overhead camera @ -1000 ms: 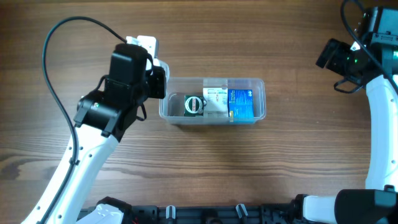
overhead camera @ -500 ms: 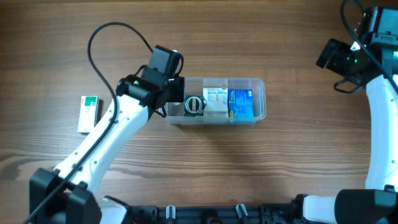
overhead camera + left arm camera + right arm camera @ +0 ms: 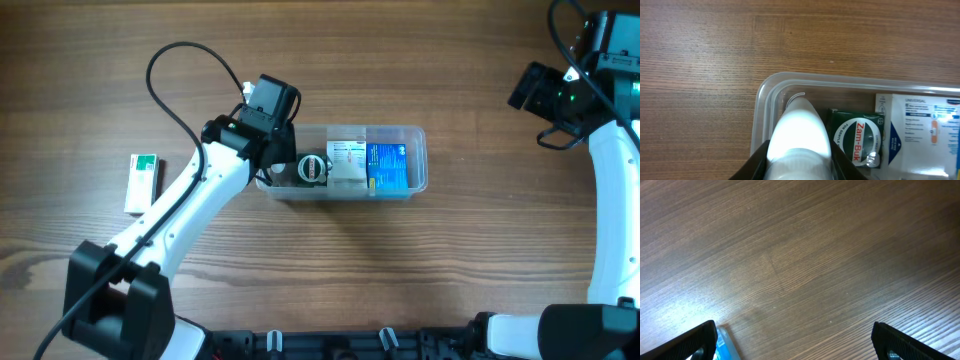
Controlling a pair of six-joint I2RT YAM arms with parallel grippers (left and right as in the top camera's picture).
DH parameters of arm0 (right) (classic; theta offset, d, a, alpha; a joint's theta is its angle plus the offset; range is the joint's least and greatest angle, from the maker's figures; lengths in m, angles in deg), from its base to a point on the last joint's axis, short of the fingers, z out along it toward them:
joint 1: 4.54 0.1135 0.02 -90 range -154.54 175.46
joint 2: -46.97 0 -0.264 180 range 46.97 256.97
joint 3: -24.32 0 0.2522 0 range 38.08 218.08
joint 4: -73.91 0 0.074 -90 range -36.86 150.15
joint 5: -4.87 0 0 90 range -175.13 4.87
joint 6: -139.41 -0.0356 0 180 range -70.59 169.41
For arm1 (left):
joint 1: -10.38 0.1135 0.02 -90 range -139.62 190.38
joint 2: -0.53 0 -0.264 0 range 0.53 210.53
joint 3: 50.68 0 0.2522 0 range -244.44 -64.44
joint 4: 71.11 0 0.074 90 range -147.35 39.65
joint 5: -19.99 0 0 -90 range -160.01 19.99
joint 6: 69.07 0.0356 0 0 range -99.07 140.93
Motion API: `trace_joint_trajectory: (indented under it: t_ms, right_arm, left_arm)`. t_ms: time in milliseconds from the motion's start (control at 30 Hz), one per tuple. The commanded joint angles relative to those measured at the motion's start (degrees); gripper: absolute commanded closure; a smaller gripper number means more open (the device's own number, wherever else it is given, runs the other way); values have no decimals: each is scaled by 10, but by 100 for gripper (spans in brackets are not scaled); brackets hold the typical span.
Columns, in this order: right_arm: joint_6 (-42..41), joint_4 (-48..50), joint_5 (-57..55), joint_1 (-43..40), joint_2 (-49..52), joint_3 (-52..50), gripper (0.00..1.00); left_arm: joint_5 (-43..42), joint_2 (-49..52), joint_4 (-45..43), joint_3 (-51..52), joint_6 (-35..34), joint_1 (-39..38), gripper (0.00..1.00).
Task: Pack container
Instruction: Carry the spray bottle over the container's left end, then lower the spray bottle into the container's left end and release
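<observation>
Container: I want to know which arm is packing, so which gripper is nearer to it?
Left. The left gripper is over the container, at its left end, shut on a white object. The right gripper is open, well off to its right.

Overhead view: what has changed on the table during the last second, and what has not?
The left hand swung right, from beside the container to over its left end, where it holds a white object inside the free corner. Its arm uncovered a green-and-white box on the table. Container, green tin, blue box and right hand stayed put.
</observation>
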Motion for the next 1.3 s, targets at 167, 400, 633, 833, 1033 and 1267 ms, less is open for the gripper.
trace_joint_trajectory:
  t_ms: [167, 400, 633, 833, 1033, 1267]
  right_arm:
    - [9, 2, -3, -1, -3, 6, 0]
    - [9, 2, -3, -1, -3, 6, 0]
    - [9, 2, -3, -1, -3, 6, 0]
    - [9, 2, -3, -1, -3, 6, 0]
    - [9, 2, -3, -1, -3, 6, 0]
    - [9, 2, -3, -1, -3, 6, 0]
  left_arm:
    - [12, 31, -17, 4, -9, -5, 82]
    - [12, 38, -25, 4, -9, -5, 80]
    - [12, 42, -26, 4, -10, -5, 80]
    - [12, 68, -30, 4, -9, -11, 77]
    - [12, 68, -35, 4, -9, -11, 47]
    - [12, 67, -31, 3, -9, -11, 28]
